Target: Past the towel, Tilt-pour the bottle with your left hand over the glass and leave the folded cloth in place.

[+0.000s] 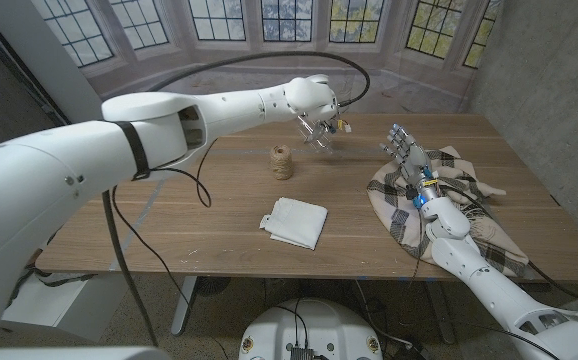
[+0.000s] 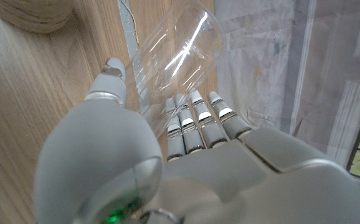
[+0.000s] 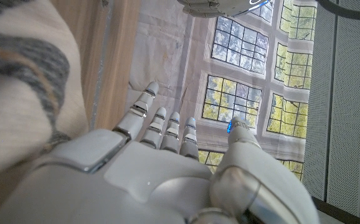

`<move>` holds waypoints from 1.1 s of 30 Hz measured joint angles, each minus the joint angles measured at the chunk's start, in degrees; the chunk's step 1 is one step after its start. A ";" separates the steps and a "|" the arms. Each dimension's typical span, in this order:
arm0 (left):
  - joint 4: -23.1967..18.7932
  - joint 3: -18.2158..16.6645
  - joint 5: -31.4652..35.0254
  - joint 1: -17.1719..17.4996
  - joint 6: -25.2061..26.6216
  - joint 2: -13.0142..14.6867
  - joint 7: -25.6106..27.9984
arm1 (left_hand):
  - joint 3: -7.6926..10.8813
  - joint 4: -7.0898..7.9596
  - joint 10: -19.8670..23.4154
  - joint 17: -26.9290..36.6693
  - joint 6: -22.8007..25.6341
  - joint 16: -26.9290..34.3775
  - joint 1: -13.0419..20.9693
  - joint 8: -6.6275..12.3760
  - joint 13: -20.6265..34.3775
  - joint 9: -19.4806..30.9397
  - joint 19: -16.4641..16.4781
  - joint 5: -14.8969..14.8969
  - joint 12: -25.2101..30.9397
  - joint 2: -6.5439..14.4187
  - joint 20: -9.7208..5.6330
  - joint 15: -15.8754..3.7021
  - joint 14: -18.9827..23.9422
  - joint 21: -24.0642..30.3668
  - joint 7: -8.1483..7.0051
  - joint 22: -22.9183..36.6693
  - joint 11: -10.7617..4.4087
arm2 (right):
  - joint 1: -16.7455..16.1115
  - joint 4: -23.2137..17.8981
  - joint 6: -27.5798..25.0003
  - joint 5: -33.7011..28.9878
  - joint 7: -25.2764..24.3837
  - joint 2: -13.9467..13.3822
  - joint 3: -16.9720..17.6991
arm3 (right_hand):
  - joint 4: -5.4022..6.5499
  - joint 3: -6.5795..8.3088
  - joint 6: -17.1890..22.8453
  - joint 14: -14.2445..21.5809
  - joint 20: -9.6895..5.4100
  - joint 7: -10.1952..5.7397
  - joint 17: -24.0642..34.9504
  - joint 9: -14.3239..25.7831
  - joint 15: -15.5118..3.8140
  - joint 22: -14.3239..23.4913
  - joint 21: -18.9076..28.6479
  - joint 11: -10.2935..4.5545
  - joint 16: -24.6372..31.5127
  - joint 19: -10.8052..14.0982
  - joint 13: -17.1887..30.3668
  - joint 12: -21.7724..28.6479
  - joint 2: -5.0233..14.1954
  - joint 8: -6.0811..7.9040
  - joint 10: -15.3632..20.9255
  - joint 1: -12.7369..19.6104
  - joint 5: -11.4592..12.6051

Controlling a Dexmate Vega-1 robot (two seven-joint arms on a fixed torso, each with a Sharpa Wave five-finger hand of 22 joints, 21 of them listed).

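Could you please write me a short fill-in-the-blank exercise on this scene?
1. The left hand holds a clear ___ tilted above the table.
2. The right hand is over the ___ cloth.
3. Near the table's front edge lies a folded ___ towel.

Missing words: bottle; plaid; white.

White folded cloth (image 1: 295, 221), plaid beige-grey towel (image 1: 469, 215), clear bottle (image 2: 177, 53)

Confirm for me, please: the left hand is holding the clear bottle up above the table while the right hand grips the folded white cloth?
Not quite. The head view shows the right hand open over the plaid towel; the folded white cloth lies untouched. The left hand does hold the clear bottle.
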 measured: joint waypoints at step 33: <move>-1.11 -2.15 5.10 2.04 -0.15 0.03 -0.09 | 0.24 -0.24 0.20 0.53 0.00 0.00 0.00 0.22 0.70 0.14 0.00 0.12 0.00 0.00 -0.01 0.10 0.52 0.00 0.00 0.00 0.20 | -0.19 1.00 0.47 0.90 0.96 0.48 0.43 | 0.00 0.00 -0.01 0.00 0.00 -0.01 -0.01 0.00 0.00 0.00 0.00 0.00 0.00 0.00 0.00 0.00 0.00 0.00 0.00 0.00 0.00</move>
